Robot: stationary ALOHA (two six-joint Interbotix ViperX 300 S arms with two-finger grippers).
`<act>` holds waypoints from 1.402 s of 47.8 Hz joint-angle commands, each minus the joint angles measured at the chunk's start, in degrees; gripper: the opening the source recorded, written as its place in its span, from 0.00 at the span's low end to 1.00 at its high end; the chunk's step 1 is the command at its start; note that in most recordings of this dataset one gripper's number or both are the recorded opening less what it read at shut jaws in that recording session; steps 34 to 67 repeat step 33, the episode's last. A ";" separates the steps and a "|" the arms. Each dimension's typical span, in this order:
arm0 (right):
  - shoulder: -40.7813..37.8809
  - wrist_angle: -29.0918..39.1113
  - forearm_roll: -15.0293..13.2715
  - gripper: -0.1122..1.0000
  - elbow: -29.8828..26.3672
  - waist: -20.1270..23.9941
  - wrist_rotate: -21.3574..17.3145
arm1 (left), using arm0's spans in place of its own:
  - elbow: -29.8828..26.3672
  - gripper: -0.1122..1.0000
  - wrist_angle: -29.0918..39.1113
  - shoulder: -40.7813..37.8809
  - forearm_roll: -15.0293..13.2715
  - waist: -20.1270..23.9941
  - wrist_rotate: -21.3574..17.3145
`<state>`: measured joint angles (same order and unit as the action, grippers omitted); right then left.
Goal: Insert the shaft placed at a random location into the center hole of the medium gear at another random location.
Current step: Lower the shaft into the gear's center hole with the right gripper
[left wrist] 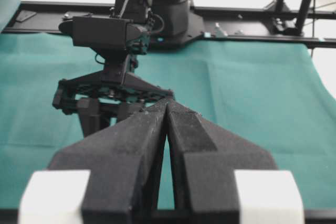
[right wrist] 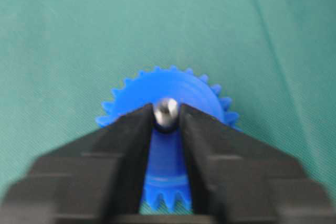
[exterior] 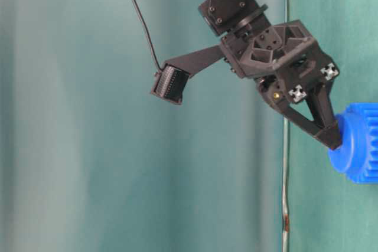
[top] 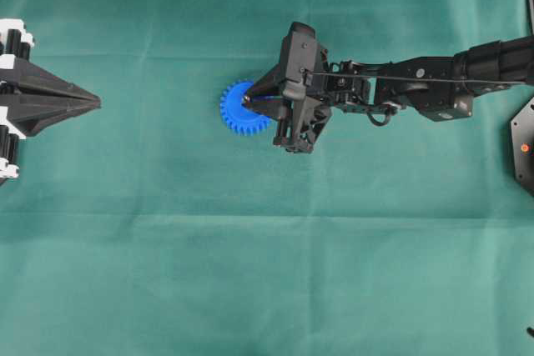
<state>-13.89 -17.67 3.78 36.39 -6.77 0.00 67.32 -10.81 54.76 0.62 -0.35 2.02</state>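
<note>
The blue medium gear (top: 236,114) lies flat on the green cloth near the middle; it also shows in the table-level view (exterior: 359,149) and the right wrist view (right wrist: 169,85). My right gripper (top: 247,104) is over the gear's middle, shut on the small silvery shaft (right wrist: 166,109), whose rounded end shows between the fingertips (right wrist: 140,121). The shaft stands on the gear's hub. A dark rim just under it may be the center hole; the rest is hidden. My left gripper (top: 97,102) is shut and empty at the far left, apart from the gear; its tips (left wrist: 167,104) point toward the right arm.
The right arm (top: 417,85) stretches in from the right edge. A black base plate (top: 524,146) with an orange dot sits at the right edge. In the left wrist view a black frame rail (left wrist: 247,38) bounds the cloth's far side.
</note>
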 commanded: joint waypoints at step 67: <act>9.05 0.53 0.26 0.78 2.64 0.35 -1.14 | -1.23 0.10 -0.26 -0.35 0.00 0.18 -0.09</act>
